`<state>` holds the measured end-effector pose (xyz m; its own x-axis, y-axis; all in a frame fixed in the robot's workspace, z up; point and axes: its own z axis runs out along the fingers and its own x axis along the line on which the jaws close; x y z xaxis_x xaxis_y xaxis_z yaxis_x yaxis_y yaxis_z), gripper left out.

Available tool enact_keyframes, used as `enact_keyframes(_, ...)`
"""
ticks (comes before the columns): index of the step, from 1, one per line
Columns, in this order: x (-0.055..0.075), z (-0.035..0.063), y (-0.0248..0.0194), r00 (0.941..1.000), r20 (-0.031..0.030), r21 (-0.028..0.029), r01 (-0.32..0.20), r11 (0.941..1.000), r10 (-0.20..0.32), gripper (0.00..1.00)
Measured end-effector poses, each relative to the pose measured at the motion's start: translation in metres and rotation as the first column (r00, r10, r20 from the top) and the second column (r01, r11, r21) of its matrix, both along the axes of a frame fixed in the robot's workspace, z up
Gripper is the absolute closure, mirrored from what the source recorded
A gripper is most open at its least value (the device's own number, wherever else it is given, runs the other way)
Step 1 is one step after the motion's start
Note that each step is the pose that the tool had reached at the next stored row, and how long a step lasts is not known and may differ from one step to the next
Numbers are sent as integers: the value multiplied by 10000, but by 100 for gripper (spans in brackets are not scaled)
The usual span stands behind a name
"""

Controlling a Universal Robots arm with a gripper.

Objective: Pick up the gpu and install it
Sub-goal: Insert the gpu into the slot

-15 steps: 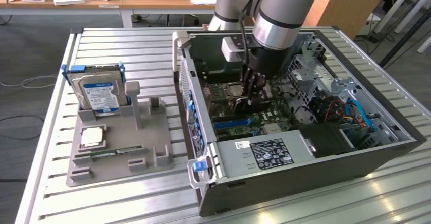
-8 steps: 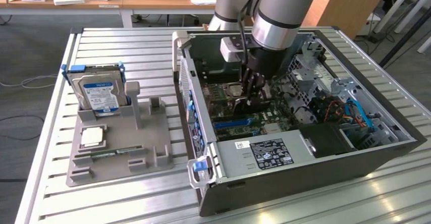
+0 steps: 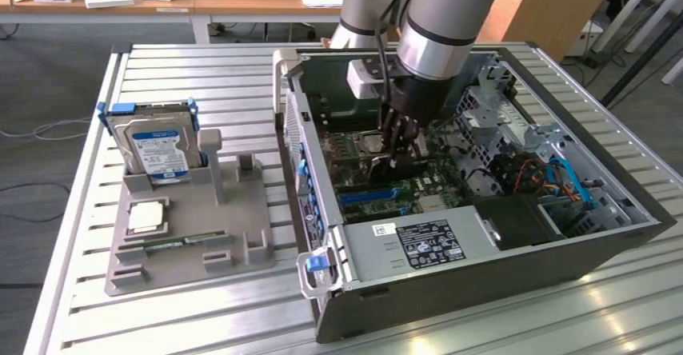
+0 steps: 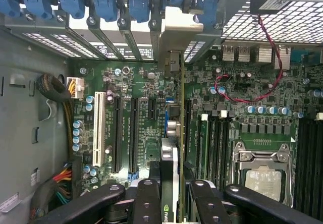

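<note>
The gpu upright in the pincer, close over the motherboard

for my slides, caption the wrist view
gripper holds the gpu edge-on over the expansion slots of the motherboard
</note>
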<state>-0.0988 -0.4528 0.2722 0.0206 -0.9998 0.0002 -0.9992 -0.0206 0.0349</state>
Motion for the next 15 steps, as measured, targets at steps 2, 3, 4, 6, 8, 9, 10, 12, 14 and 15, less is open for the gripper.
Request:
enact_keyframes(2,-2,-10,0,10000,-1,-18,-1,10000,1,73)
enact_keyframes(3,-3,-11,0,10000,-3,-22,-1,10000,1,73)
enact_keyframes(4,-3,-11,-1,10000,-3,-24,-1,10000,1,73)
enact_keyframes(6,-3,-14,0,10000,-2,-21,1,10000,-1,73)
enact_keyframes(8,-6,-16,0,10000,-2,-21,2,10000,-2,73)
enact_keyframes(9,-8,-17,0,10000,-2,-22,1,10000,-1,73)
enact_keyframes(10,-9,-18,0,10000,-2,-21,1,10000,-1,73)
enact_keyframes(12,-14,-24,0,10000,-2,-21,1,10000,-1,73)
enact_keyframes(14,-14,-24,0,10000,-1,-21,0,10000,0,73)
enact_keyframes(15,-16,-24,0,10000,-1,-20,1,10000,-1,73)
